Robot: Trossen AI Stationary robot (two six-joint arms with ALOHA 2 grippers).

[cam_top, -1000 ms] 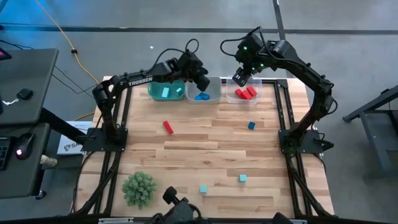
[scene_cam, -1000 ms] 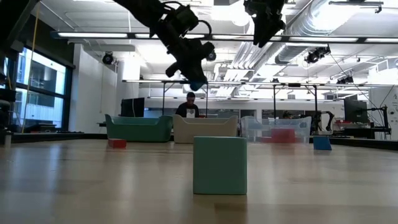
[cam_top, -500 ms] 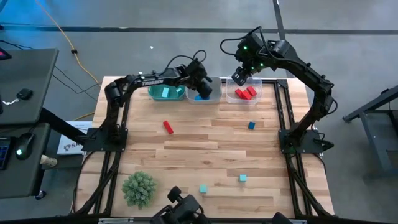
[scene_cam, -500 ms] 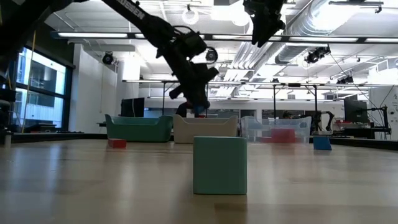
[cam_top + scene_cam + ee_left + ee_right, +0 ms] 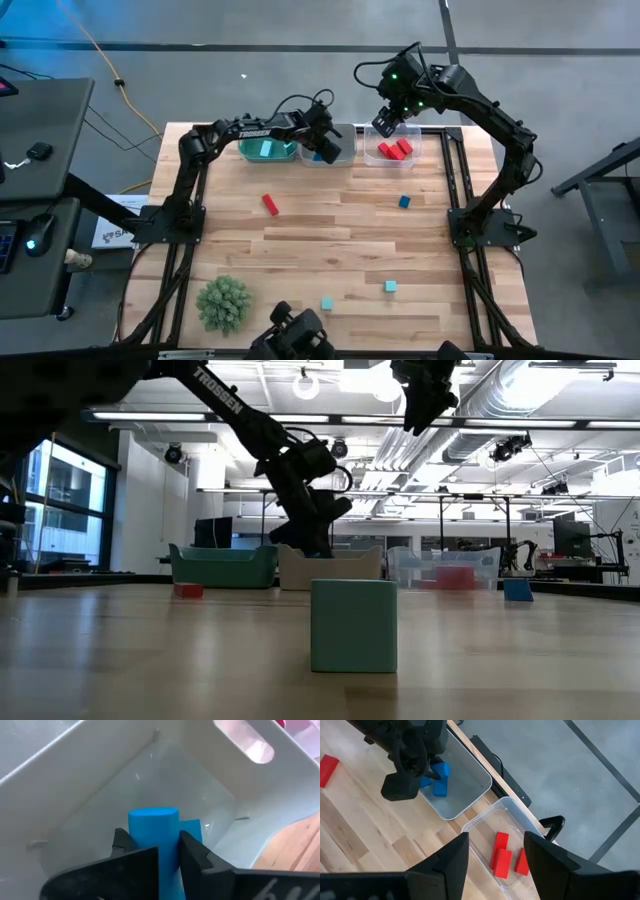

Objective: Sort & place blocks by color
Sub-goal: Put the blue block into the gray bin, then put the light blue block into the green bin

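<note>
My left gripper (image 5: 327,151) reaches down into the white middle bin (image 5: 345,133) and is shut on a blue block (image 5: 152,822). A second blue block (image 5: 191,831) lies on the bin floor behind it. My right gripper (image 5: 388,122) hovers open above the clear bin (image 5: 520,820), which holds three red blocks (image 5: 503,855). The teal bin (image 5: 262,149) holds teal blocks. Loose on the table are a red block (image 5: 270,204), a blue block (image 5: 404,202) and two teal blocks (image 5: 390,287) (image 5: 327,303). My left gripper pinches the blue block between its two fingers (image 5: 122,845), on two opposite sides (image 5: 152,842). It comes from above, slanting down into the white bin. The block's free end sticks out past the fingertips toward the bin floor; whether it touches the floor, I cannot tell.
The three bins stand in a row along the table's far edge. A green spiky plant ball (image 5: 223,302) sits near the front left corner. The wide middle of the wooden table (image 5: 330,250) lies between the bins and the near teal blocks. A person sits in the room behind.
My left gripper has come down from above the bins into the white middle bin, carrying the blue block with it, and has shifted slightly toward the table's right.
</note>
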